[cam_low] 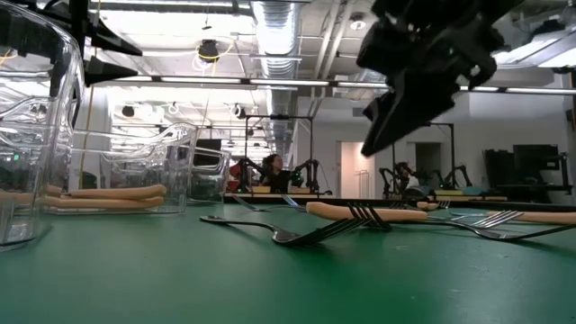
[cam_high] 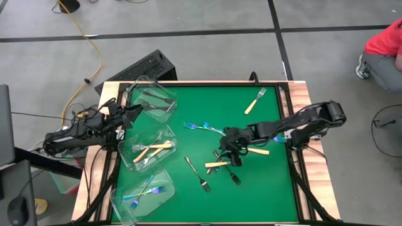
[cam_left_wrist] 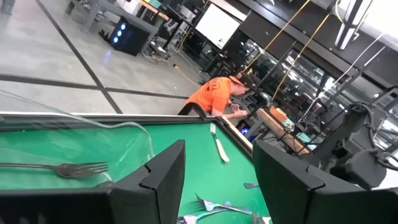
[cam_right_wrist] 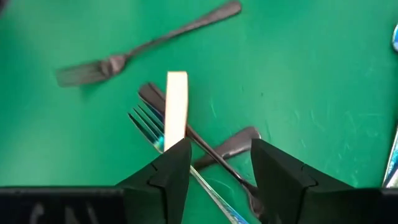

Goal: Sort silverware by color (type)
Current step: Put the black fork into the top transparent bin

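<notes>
High view first: my right gripper [cam_high: 230, 152] hangs over the tangle of forks in the middle of the green worktop [cam_high: 270, 188], while the left gripper [cam_high: 129, 116] waits at the far-left edge beside the tubs. I read both sets of jaws as apart with nothing between them.

What matters is in the right wrist view — the cream-handled fork [cam_right_wrist: 176, 111] lies directly ahead of my right jaws, its long axis running straight away from them, the near end close to one finger [cam_right_wrist: 168, 177] rather than centred in the gap. Under it cross a dark metal fork [cam_right_wrist: 186, 134] and the tines of an iridescent blue one [cam_right_wrist: 147, 124], so the three are stacked and touching.

From above, more forks lie near this pile: another cream-handled fork [cam_high: 258, 151] just beside the wrist, a blue pair [cam_high: 202, 127] toward the tubs, and a lone cream one [cam_high: 254, 101] well apart at the far side.

My judgement: the right arm is far nearer, and I'd shift sideways to centre the cream handle before closing — otherwise the dark fork underneath may come along.
</notes>
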